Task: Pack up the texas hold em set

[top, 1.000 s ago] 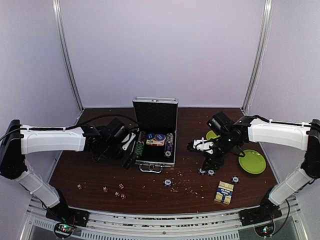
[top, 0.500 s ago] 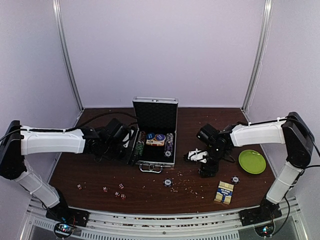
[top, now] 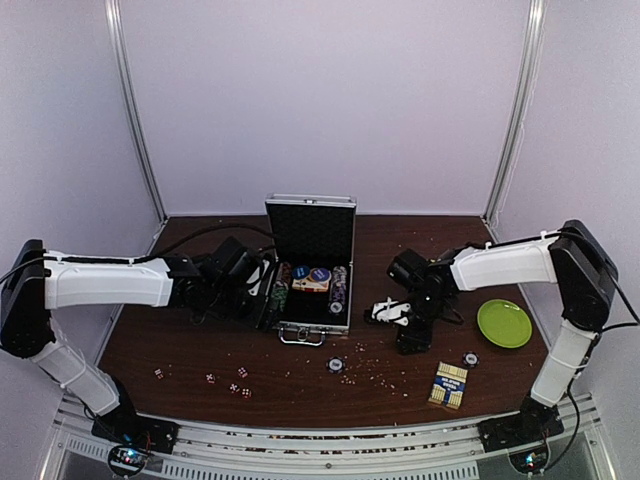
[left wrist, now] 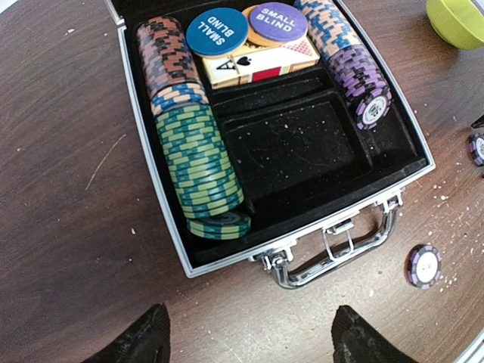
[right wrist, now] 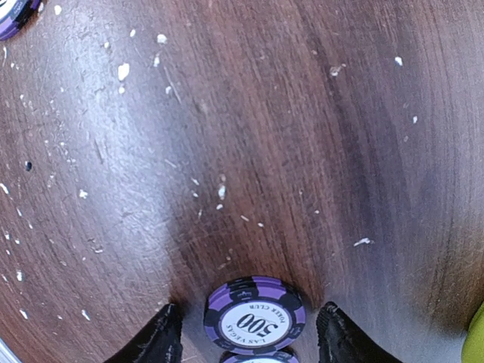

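1 case (top: 310, 235), 1 yellow-blue card box (top: 448, 385), 1 plate (top: 504, 323), 1 bowl (left wrist: 457, 19), 2 blind btns (left wrist: 217, 32), ~4 loose chips (top: 336, 365), ~5 dice (top: 210, 378).

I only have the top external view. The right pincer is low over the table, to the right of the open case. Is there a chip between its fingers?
Observer: Yes. The right wrist view shows a purple 500 chip lying flat between the fingers of the right pincer, with a gap on each side.
Operator: Just that one chip?
Observer: No, the edge of a second chip shows just below it.
Operator: Is the left pincer holding anything?
Observer: No. In the left wrist view the left pincer is open and empty, in front of the case's metal handle.
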You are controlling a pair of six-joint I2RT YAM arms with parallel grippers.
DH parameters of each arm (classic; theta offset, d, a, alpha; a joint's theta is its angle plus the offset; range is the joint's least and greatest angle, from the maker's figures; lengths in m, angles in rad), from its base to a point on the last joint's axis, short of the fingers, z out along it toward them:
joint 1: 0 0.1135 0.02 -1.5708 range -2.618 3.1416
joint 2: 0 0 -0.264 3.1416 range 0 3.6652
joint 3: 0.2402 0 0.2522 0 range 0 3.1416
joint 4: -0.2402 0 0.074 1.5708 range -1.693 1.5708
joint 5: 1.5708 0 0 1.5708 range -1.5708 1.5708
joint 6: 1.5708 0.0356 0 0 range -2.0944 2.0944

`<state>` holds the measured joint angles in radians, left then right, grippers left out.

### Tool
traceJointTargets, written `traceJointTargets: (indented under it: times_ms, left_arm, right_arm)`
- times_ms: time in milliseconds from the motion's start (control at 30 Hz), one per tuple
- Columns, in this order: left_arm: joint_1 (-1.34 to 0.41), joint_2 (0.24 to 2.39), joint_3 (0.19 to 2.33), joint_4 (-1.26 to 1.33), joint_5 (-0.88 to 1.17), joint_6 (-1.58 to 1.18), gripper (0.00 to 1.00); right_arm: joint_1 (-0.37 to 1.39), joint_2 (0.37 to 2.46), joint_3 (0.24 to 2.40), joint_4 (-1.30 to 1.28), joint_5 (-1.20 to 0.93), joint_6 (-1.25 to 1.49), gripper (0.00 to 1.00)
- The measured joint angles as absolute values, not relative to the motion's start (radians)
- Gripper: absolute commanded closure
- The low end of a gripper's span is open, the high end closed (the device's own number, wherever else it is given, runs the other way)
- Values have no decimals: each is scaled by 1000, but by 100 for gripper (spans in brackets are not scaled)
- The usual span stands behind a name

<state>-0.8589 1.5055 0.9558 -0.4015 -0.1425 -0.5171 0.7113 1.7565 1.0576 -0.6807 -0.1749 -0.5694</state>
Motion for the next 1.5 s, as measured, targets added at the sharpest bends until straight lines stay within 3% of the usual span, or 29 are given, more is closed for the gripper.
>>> traceJointTargets:
  times_ms: [367, 900, 1500]
  left_arm:
    - [-859, 1511, 956, -389, -133, -517, 26]
    - [-859, 1514, 956, -389, -128, -517, 26]
    - [-859, 1437, 936, -398, -262, -610, 27]
  right_arm:
    - [711, 1778, 1082, -719, -191, -549, 46]
    - [705, 1788, 1101, -757, -226, -532, 66]
    - [796, 1700, 1327, -697, -104, -524, 69]
